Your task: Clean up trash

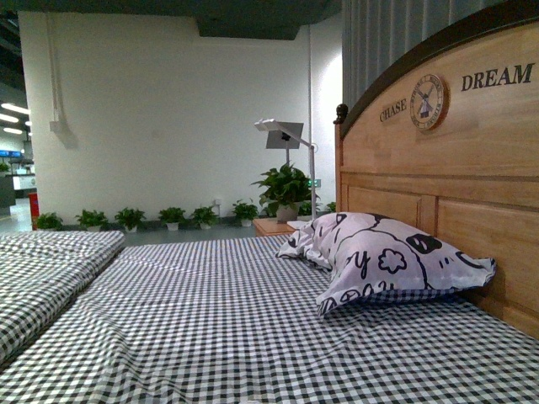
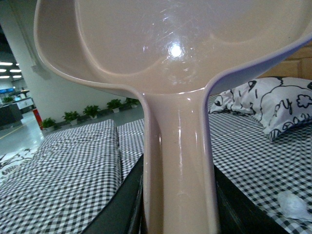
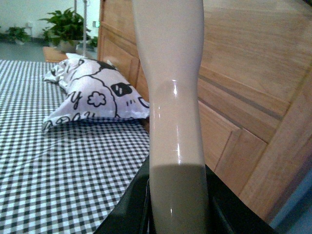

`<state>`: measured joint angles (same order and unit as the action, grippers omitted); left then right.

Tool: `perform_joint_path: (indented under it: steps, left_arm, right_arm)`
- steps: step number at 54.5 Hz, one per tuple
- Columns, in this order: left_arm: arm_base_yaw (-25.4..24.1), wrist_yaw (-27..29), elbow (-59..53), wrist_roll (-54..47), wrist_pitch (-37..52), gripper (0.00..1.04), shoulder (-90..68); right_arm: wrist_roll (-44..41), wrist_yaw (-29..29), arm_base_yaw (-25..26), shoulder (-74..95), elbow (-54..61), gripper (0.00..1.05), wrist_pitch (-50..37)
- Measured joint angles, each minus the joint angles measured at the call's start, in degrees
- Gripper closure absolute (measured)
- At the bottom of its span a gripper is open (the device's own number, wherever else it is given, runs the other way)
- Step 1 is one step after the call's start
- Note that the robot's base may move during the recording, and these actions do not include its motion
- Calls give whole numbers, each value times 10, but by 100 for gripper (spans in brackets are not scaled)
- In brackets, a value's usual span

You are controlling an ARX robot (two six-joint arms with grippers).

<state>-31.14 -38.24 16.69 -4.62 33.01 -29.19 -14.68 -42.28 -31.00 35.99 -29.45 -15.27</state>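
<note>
Dustpan [image 2: 170, 48] in left hand [image 2: 178, 209]; trash [image 2: 292, 204] nearby

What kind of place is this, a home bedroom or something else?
Likely a mock bedroom in a large hall: a checked bed with wooden headboard and pillow, yet potted plants line an open floor.

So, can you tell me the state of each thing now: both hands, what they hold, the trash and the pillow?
left hand: shut on the dustpan handle.
dustpan: held above the checked sheet.
right hand: shut on the beige handle.
beige handle: held; its head is out of view.
tissue wad: lying loose on the sheet, not yet collected.
pillow: lying on the sheet by the headboard.
</note>
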Motion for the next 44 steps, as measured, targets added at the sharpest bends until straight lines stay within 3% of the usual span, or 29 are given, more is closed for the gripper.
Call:
perform_joint_path:
  steps: [7, 10, 17, 31, 44]
  left_arm:
    - [0, -4, 1, -2, -4, 78, 0]
    - [2, 14, 50, -35, -157, 78, -10]
    - [4, 19, 105, -144, -331, 78, -128]
    - [75, 34, 109, -348, -315, 78, -311]
    - [152, 65, 128, -448, -283, 78, -431]
  right_arm:
    - [0, -4, 1, 0, 0, 84, 0]
    - [0, -3, 1, 0, 0, 84, 0]
    - [0, -2, 1, 0, 0, 84, 0]
    - [0, -2, 1, 0, 0, 84, 0]
    - [0, -2, 1, 0, 0, 84, 0]
